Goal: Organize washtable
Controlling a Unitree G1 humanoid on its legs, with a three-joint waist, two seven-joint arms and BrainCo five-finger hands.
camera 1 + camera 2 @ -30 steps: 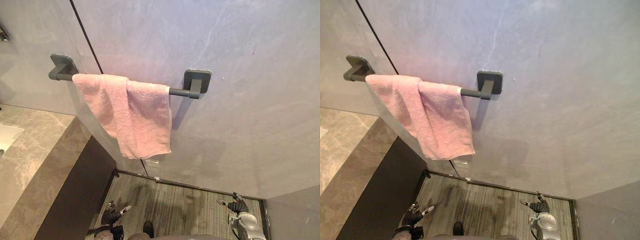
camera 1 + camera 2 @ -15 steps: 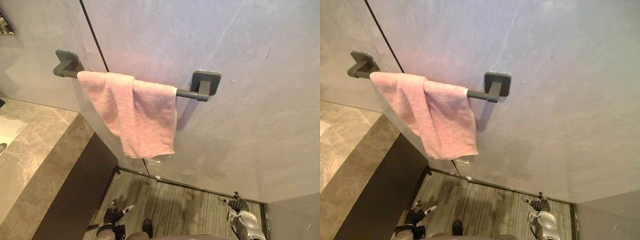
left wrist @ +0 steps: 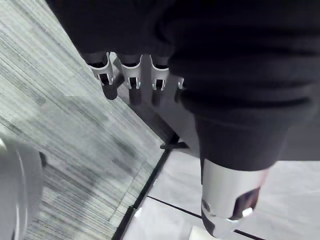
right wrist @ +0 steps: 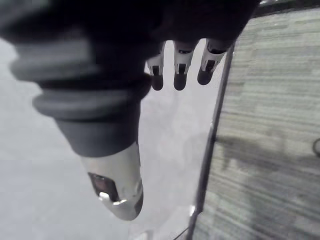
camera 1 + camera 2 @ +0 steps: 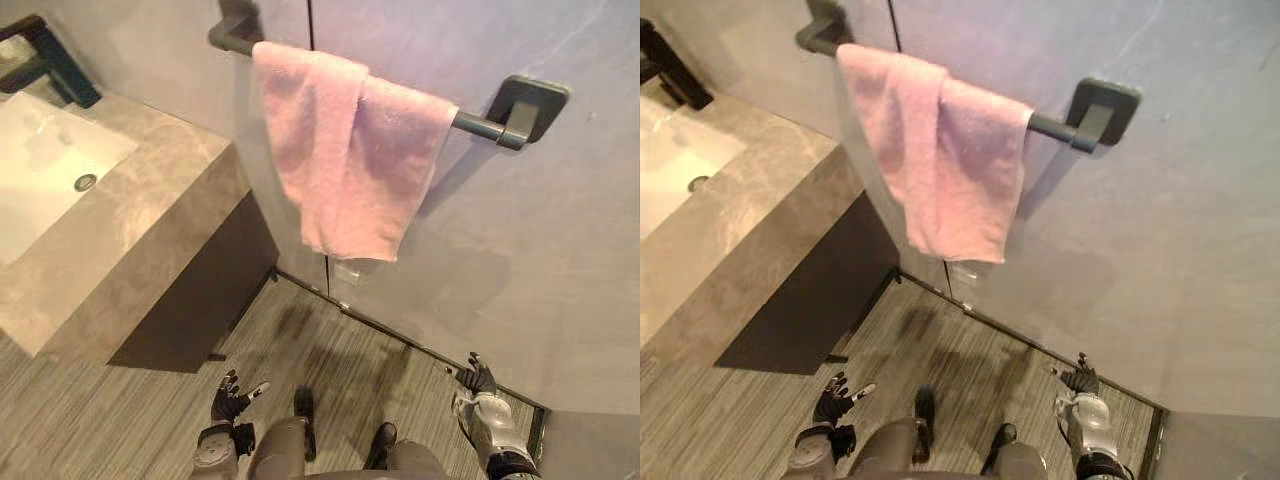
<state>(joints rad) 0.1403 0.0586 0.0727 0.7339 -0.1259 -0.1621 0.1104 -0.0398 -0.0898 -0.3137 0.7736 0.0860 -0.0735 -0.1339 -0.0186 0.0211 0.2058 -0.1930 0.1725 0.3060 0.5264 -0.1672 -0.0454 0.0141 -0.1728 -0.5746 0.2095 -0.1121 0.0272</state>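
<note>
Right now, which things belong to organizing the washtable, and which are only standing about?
Job: washtable top, white basin, black faucet, perhaps the pink towel.
Not the job: towel rail, dark cabinet, floor, grey wall.

The pink towel (image 5: 345, 150) is matt, nubby terry cloth, hung over a matt dark-grey metal towel bar (image 5: 478, 125). Behind the bar, the wall (image 5: 560, 250) is smooth grey stone-look panelling with a faint sheen. Below the bar, the washtable countertop (image 5: 150, 200) is polished, veined brown marble and its basin (image 5: 40, 170) is glossy white. The floor (image 5: 130, 420) is matt grey with streaked grain.
</note>
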